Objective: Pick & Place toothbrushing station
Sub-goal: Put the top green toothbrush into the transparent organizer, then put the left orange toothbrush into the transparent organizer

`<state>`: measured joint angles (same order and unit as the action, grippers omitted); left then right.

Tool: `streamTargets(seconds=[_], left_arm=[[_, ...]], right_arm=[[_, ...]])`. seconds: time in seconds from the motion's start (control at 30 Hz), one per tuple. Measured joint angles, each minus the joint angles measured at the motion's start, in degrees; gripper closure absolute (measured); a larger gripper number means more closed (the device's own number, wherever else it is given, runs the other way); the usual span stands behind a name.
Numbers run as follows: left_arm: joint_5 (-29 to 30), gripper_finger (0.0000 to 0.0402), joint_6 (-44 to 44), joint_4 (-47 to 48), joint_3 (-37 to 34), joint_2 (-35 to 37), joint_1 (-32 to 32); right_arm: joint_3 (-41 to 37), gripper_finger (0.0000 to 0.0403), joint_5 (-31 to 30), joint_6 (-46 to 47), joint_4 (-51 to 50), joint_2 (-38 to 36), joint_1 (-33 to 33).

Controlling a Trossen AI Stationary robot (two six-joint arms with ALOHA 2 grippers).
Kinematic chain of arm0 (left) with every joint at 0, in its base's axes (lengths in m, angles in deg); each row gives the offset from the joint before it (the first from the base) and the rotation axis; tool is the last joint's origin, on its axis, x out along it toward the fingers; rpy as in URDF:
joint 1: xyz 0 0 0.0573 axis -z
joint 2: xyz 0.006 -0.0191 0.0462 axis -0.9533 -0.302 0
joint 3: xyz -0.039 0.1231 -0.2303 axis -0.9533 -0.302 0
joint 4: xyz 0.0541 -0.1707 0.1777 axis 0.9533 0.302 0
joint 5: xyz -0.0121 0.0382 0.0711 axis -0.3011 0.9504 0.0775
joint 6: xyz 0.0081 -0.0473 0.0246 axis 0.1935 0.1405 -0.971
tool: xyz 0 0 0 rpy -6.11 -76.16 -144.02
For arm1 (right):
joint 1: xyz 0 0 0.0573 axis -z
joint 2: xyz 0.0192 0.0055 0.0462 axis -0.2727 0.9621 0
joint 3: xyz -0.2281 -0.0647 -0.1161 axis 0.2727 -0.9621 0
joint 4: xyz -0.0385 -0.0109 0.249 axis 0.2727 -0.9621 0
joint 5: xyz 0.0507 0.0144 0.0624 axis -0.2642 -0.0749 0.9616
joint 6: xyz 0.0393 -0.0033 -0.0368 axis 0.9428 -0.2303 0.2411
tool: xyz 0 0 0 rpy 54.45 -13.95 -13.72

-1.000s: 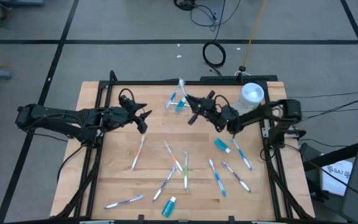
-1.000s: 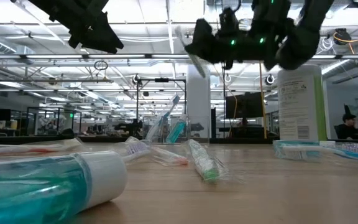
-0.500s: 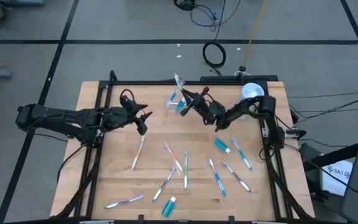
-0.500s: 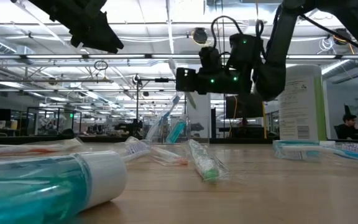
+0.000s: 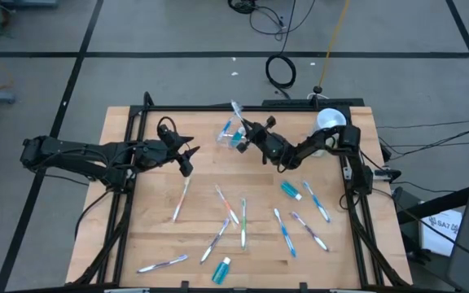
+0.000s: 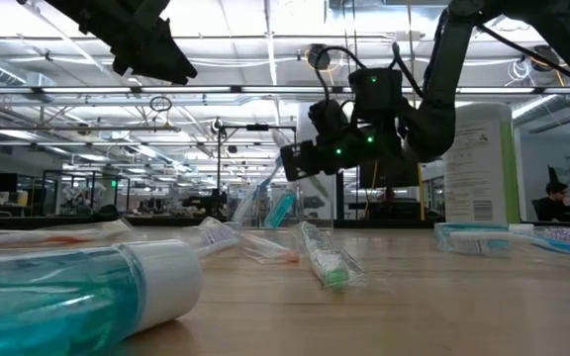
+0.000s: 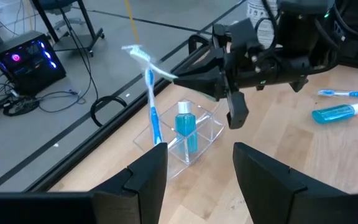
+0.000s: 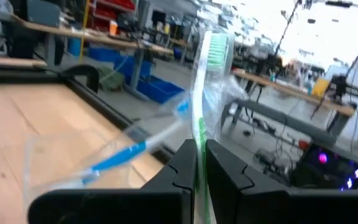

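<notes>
R hand (image 5: 248,133) clamped on wrapped green toothbrush (image 8: 205,81), holding it bristles-up just above clear holder (image 5: 232,136) at worktop (image 5: 145,236) rear. Brush looks light, stiff, wrapper slick; grip mid-handle best. L hand (image 5: 187,155) fingers apart, waiting near worktop's left side.

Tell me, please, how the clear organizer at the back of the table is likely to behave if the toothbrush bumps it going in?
The clear organizer looks thin-walled and light, so a bump could slide it on the smooth table. The blue toothbrush leaning tall in it may make it tippy. The right end effector grips its wrapped green toothbrush around mid-handle, so that may flex on contact.
</notes>
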<state>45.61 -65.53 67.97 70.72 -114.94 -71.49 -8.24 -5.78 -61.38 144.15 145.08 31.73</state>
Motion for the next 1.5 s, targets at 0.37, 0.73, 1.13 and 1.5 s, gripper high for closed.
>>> streamTargets(seconds=[0.37,0.73,1.13,1.5], left_arm=[[0.0,0.0213,0.0,0.0,0.0,0.0,0.0],[0.0,0.0213,0.0,0.1,0.0,0.0,0.0],[0.0,0.0213,0.1,0.0,0.0,0.0,0.0],[-8.0,0.0213,2.1,0.2,0.0,0.0,0.1]], right_arm=[[0.0,0.0367,-0.1,-0.8,-3.7,0.0,-1.5],[0.0,0.0303,-0.3,-3.9,-2.8,-0.5,-4.1],[0.0,0.0241,-0.1,-0.6,0.5,-0.5,-1.3],[0.0,0.0243,-0.1,-16.6,-5.1,-7.8,-7.4]])
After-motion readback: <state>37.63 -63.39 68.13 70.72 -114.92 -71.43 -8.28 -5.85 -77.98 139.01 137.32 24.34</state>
